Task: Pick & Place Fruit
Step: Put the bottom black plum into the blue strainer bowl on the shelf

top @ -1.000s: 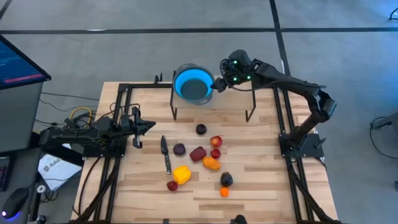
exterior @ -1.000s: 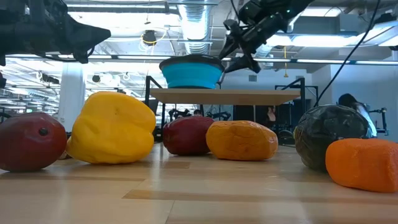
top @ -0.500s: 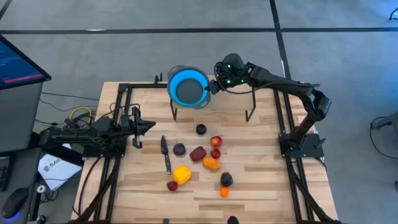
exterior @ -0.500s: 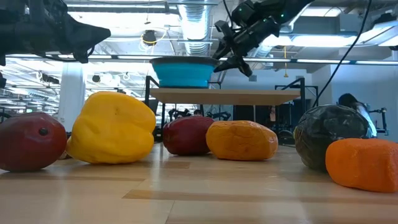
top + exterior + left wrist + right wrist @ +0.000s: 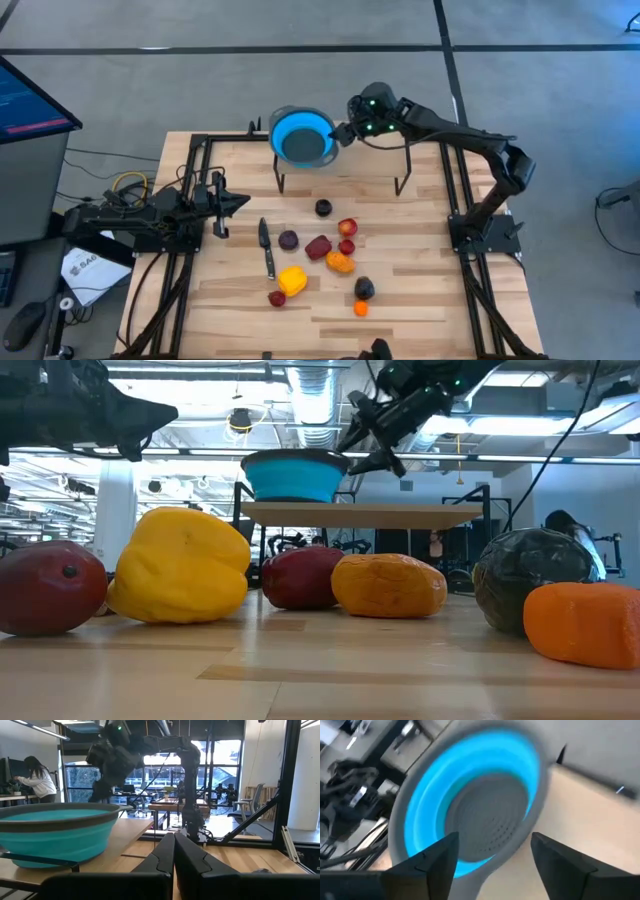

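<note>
The blue bowl [image 5: 303,137] stands on a raised wooden shelf [image 5: 375,152] at the table's far side. My right gripper [image 5: 345,133] is open just right of the bowl. In the right wrist view the bowl's grey rim [image 5: 490,862] lies between its spread fingers. The fruit lies on the table's middle and near part: a yellow one [image 5: 292,280], an orange one [image 5: 340,263], a dark red one [image 5: 318,247], a purple one [image 5: 288,240], a black one [image 5: 323,208] and others. My left gripper [image 5: 228,204] waits shut at the left. My right gripper comes at the bowl's right rim [image 5: 343,458] from the table's right, slanting down, with one finger [image 5: 358,422] above and one [image 5: 385,460] lower. I cannot tell whether either finger touches the rim. The bowl stands upright on the shelf.
A slim black-handled knife [image 5: 265,247] lies left of the fruit. Black frame rails [image 5: 455,190] run along both sides of the table, and the shelf's legs [image 5: 404,180] stand behind the fruit. A person [image 5: 560,525] stands far off in the room.
My right gripper has gone a little toward the table's left, and the blue bowl has slid left along the shelf with it. The fingers now stand wider apart.
</note>
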`<state>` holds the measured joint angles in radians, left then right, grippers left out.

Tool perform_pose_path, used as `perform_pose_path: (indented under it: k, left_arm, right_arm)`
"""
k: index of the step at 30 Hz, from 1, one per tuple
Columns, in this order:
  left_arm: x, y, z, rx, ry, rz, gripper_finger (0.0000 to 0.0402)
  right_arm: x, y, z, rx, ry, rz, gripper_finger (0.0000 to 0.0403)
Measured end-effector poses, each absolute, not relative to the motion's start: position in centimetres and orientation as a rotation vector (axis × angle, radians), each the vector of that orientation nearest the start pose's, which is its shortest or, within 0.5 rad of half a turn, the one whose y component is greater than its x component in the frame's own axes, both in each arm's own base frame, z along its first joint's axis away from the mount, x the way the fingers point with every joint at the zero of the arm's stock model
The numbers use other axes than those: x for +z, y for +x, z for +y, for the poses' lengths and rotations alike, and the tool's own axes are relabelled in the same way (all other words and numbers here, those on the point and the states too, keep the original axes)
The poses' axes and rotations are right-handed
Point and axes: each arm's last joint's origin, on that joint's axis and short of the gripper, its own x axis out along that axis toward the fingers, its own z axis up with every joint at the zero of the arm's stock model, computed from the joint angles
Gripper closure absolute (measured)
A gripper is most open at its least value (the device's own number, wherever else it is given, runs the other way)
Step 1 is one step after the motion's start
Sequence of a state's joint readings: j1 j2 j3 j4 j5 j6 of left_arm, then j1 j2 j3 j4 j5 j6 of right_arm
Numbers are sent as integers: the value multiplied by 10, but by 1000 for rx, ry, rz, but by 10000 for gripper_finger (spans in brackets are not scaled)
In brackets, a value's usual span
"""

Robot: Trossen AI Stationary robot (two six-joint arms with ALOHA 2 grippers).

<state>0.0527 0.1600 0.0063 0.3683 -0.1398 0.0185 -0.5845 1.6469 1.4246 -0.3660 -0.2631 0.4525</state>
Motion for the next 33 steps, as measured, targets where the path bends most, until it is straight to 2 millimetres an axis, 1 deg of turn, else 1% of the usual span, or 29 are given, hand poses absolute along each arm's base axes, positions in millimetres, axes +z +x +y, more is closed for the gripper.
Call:
perform_pose_path:
  k: [4,6,8,9,10,12,14,17,19,22,24,26,29,31,33]
  left_arm:
    - [188,105,10,193,9,-213,400]
    - [188,105,9,188,4,-213,400]
    - [188,105,9,185,-13,-215,400]
    - [188,105,9,185,-16,-215,400]
    - [188,105,9,185,-16,-212,400]
    - [187,106,9,185,-15,-199,400]
    - [184,108,10,185,-14,-174,400]
    - [180,114,9,173,-10,-106,400]
    - [181,121,8,141,-7,-47,400]
    - [185,137,3,102,-2,59,400]
    - [186,152,-1,71,14,161,400]
    - [184,168,-6,39,44,291,400]
    - [178,193,-13,-4,63,479,397]
    - [173,208,-17,-75,54,579,384]
    - [170,221,-20,-145,32,628,361]
  right_arm:
    - [338,299,-195,-516,553,429,150]
    - [353,291,-185,-542,465,407,152]
    - [366,283,-169,-557,379,409,156]
    - [370,280,-159,-561,338,414,158]
    - [372,277,-149,-557,300,414,161]
    - [369,271,-125,-546,253,416,168]
    - [358,269,-100,-525,221,420,175]
    - [329,268,-61,-465,187,416,185]
    - [306,270,-37,-410,178,393,191]
    - [274,274,-3,-290,172,322,200]
    - [257,278,15,-220,174,261,206]
    - [241,285,28,-169,179,214,211]
    - [218,295,42,-127,177,216,219]
    - [206,303,47,-116,172,235,223]
    - [197,312,50,-109,165,261,226]
